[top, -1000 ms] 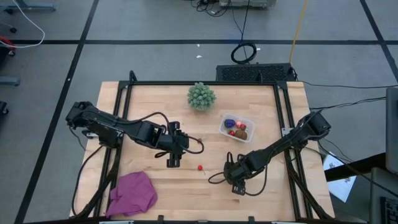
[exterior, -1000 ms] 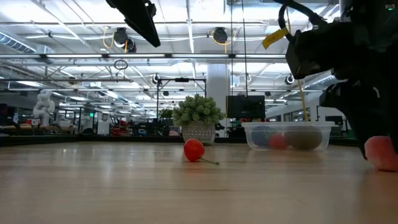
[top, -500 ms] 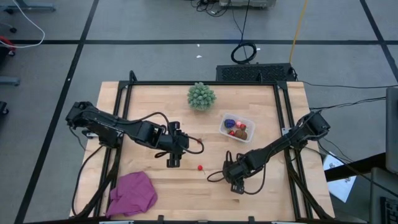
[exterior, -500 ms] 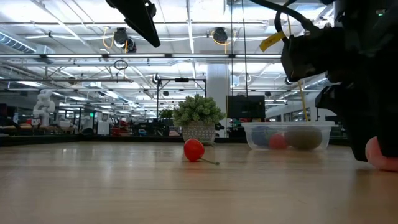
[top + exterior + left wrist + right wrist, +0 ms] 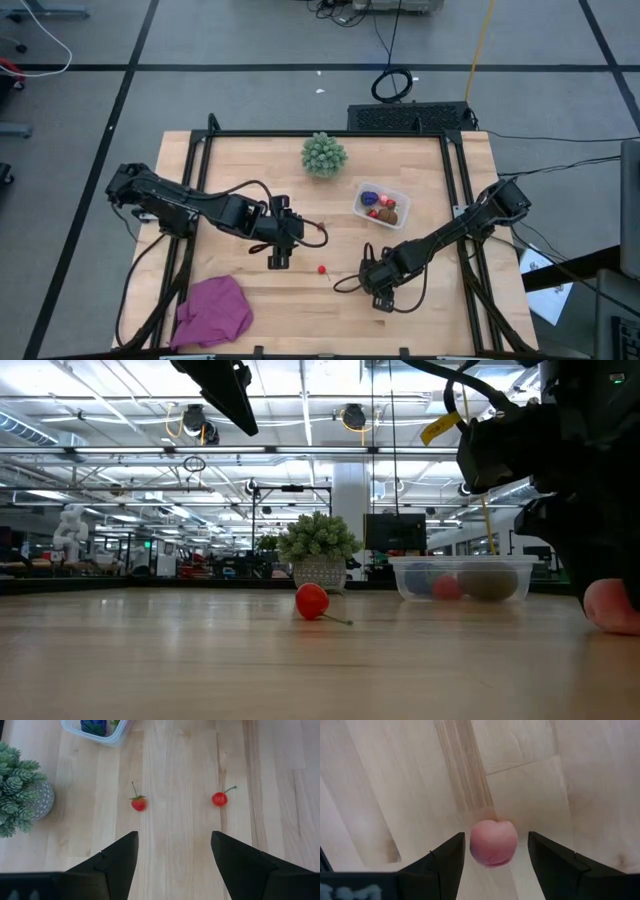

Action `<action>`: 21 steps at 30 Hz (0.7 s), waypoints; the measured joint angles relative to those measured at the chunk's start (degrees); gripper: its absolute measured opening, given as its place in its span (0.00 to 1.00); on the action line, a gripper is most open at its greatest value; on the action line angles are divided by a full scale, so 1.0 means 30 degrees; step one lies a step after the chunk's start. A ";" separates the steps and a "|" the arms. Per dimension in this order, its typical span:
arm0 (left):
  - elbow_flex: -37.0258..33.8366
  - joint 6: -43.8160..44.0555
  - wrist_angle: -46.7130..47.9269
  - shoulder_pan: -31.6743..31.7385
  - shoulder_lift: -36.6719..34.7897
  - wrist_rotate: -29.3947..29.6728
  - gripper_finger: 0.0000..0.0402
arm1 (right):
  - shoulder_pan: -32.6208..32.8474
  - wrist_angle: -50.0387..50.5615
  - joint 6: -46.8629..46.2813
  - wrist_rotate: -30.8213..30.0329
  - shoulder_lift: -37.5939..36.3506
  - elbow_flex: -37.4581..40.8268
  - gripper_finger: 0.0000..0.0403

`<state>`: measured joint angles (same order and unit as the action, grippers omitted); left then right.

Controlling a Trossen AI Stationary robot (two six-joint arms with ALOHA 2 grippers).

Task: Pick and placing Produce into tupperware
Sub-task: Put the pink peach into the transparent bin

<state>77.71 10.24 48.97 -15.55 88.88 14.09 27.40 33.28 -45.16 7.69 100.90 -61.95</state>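
Observation:
A pink peach-like fruit [image 5: 493,843] rests on the wooden table; the low view shows it at the right [image 5: 612,606]. My right gripper [image 5: 496,851] is open, pointing down, with one finger on either side of the fruit and a gap at each side. It is near the table's front right [image 5: 381,296]. My left gripper [image 5: 174,845] hangs open above the table's middle left [image 5: 278,259], with nothing between its fingers. A red cherry and a red strawberry lie on the table beyond it; one shows in the high view [image 5: 322,268]. The clear tupperware [image 5: 381,205] holds several fruits.
A green spiky plant in a pot [image 5: 324,155] stands at the far middle of the table. A magenta cloth [image 5: 213,310] lies at the near left corner. Black frame rails [image 5: 455,180] run along the table's sides. Bare wood lies between the two grippers.

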 joint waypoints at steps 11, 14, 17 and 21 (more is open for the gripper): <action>0.0000 0.0007 0.0000 0.0000 0.0000 0.0000 0.64 | 0.0005 -0.0384 -0.0428 -0.0128 -0.0007 0.0500 0.44; 0.0000 0.0007 0.0000 0.0000 0.0000 0.0000 0.64 | -0.0007 -0.0907 -0.0691 -0.0094 -0.0112 0.1034 0.37; 0.0000 0.0007 0.0002 0.0000 0.0000 0.0000 0.64 | -0.0007 -0.1006 -0.0694 -0.0103 -0.0124 0.1188 0.31; 0.0000 0.0007 0.0000 0.0000 0.0000 0.0000 0.64 | -0.0007 -0.1166 -0.0578 -0.0079 -0.0144 0.1216 0.27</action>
<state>77.71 10.26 48.97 -15.55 88.88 14.09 27.38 29.78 -46.89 7.45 100.47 -58.31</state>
